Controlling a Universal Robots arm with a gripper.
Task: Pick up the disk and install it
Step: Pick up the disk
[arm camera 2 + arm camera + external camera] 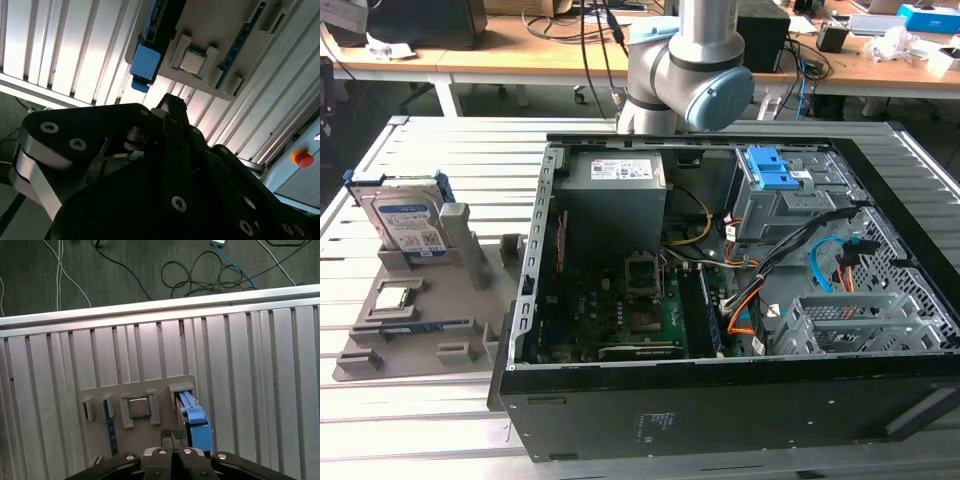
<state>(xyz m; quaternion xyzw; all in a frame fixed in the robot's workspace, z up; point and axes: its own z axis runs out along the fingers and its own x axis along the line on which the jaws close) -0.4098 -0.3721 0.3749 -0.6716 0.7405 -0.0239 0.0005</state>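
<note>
The disk point(408, 220), silver-grey with a white-and-blue label and a blue carrier frame, stands upright in a slot of the grey holder point(420, 310) on the slatted table, at the exterior view's left. In the first wrist view the disk point(192, 412) is seen edge-on from above, in the holder point(150, 390). My gripper point(172, 434) hangs up beyond the holder's back left, apart from the disk, its black fingertips pressed together and holding nothing. In the second wrist view the gripper point(172, 102) points toward the disk's blue frame point(146, 62).
An open computer case point(720, 410) takes up the middle and right of the table, with a grey power supply point(615, 190), a blue-latched cage point(770, 175) and a metal drive cage point(850, 320). A processor chip point(139, 407) sits in the holder. The arm point(685, 70) rises behind the case.
</note>
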